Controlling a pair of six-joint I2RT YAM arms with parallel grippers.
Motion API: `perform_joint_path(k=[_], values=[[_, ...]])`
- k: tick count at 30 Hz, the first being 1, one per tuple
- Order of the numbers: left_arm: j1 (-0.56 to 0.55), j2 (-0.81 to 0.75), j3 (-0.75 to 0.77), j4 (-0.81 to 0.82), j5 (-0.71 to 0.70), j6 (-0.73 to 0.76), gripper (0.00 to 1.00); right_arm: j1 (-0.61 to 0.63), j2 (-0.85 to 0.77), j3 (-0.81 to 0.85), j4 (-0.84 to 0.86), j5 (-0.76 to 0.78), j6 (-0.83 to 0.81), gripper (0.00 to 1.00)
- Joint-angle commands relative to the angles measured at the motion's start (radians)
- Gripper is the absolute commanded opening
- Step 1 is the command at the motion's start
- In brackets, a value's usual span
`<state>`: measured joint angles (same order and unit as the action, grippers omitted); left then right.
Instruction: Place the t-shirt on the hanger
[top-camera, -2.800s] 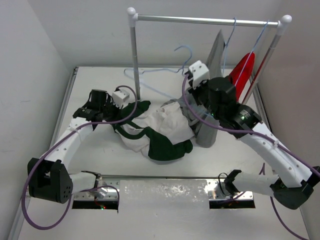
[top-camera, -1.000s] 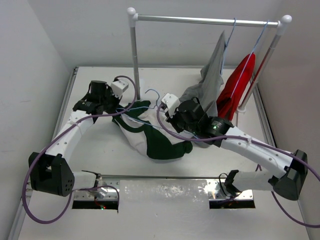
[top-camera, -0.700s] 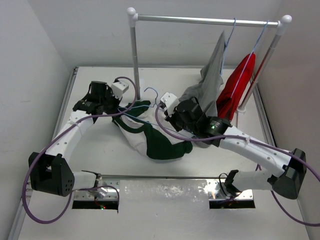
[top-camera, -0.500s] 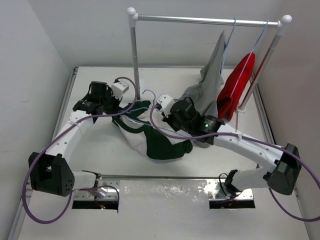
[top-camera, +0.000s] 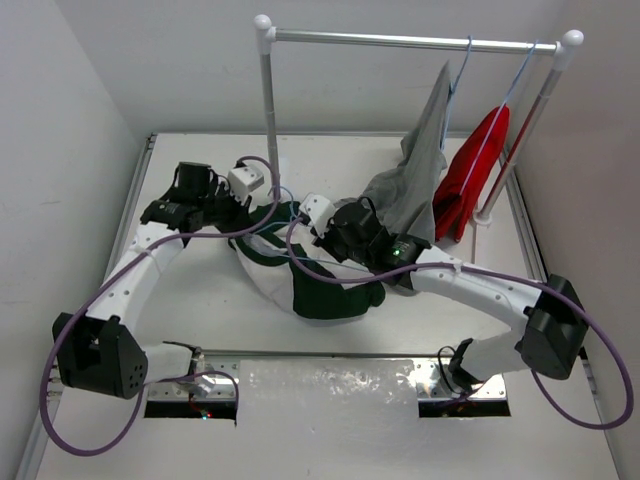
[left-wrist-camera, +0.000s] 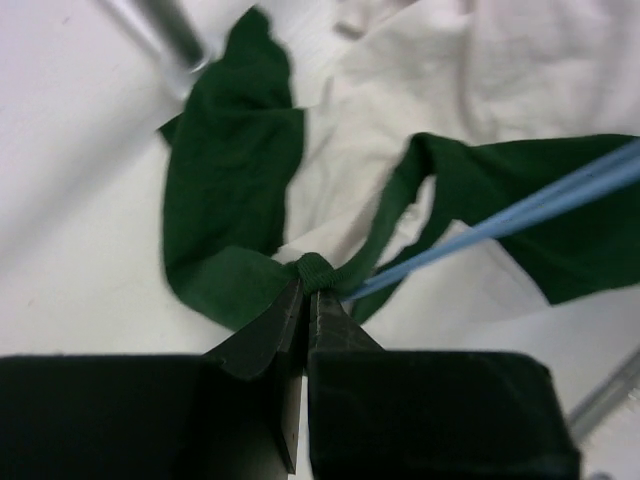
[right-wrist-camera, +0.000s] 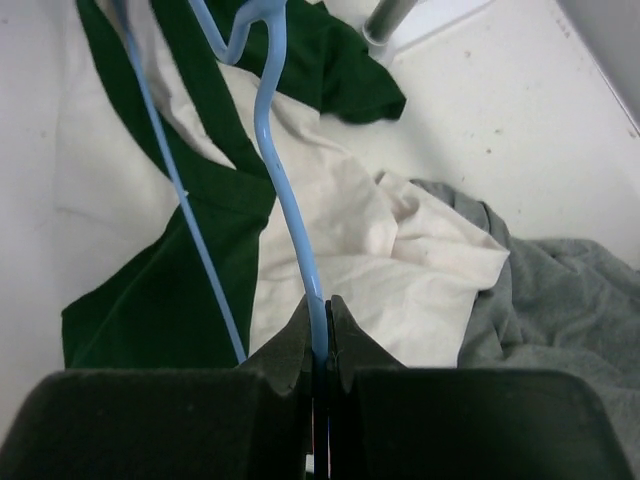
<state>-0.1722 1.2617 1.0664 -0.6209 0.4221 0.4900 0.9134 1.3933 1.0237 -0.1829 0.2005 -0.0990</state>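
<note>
The t-shirt (top-camera: 318, 285) lies crumpled on the table, dark green with white panels. My left gripper (top-camera: 252, 212) is shut on a bunched bit of its green collar (left-wrist-camera: 316, 268), seen close in the left wrist view. My right gripper (top-camera: 305, 238) hovers over the t-shirt, shut on the light-blue hanger (right-wrist-camera: 285, 195) just below its hook. One thin hanger arm (left-wrist-camera: 520, 208) reaches in from the right and ends right beside the pinched collar. White cloth of the t-shirt (right-wrist-camera: 380, 250) lies under the right jaws.
A clothes rack stands at the back, with its rail (top-camera: 410, 41) and left post (top-camera: 268, 110). On it hang a grey garment (top-camera: 425, 150), trailing onto the table, and a red garment (top-camera: 478, 165). White walls close in left, right and behind.
My right gripper has carried the hanger leftward over the t-shirt, toward my left gripper. The left gripper has kept its hold on the collar and hardly moved.
</note>
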Motion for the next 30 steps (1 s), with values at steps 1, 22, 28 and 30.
perform_joint_path(k=[1,22,28,30], values=[[-0.019,-0.096,0.082,-0.038,0.272,0.032,0.0,0.01,-0.023,-0.066,0.264,-0.015,-0.044,0.0],[-0.222,-0.068,0.177,0.035,-0.234,-0.248,0.0,0.019,-0.122,-0.281,0.629,0.346,0.326,0.0],[-0.224,-0.097,0.219,0.038,0.186,-0.289,0.0,0.021,0.007,-0.182,0.571,0.358,0.369,0.0],[-0.224,-0.108,0.211,0.043,0.239,-0.303,0.0,0.021,0.022,-0.18,0.591,0.367,0.378,0.0]])
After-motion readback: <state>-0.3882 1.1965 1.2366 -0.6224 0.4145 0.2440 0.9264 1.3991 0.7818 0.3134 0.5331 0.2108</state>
